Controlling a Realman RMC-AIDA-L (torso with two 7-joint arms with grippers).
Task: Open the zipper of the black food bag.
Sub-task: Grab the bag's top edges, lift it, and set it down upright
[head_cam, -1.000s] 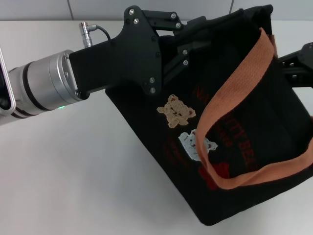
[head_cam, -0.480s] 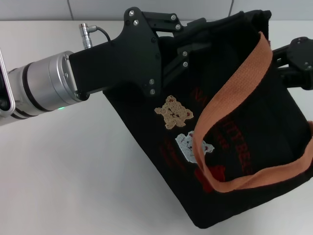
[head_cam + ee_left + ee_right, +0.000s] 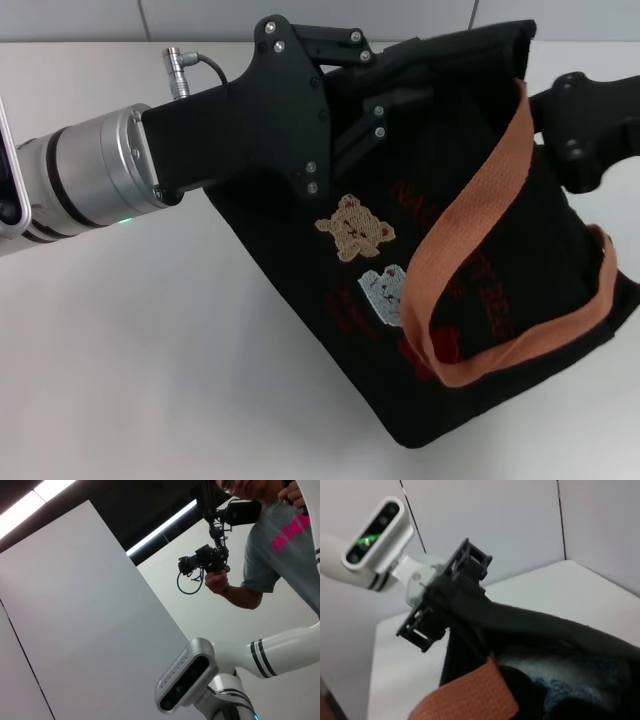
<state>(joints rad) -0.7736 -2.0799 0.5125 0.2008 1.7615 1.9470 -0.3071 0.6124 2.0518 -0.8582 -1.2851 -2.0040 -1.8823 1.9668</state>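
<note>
Left gripper, clamped shut on the far-left top corner of the black food bag; seen from the right wrist as well, biting the end of the folded black fabric. Holds the bag tilted, top edge far and raised, lower corner near and resting on the white table. Zipper along that far top edge, between the two grippers; track looks partly open, pull not made out in any view.

Right gripper at the far-right end of the same top edge, touching or just beside the fabric; grasp hidden, cannot tell.

Step in hand, by judgement: anchoring one end and getting hold at the other, zipper not yet run all the way. Next move calls for finding the small pull, pinching it firmly, and drawing along the track against the left anchor, fabric kept taut.

Orange-brown handle draped across the front, covering part of the red lettering, too broken to read. Tan bear and white bear embroidered below. No brand legible.
</note>
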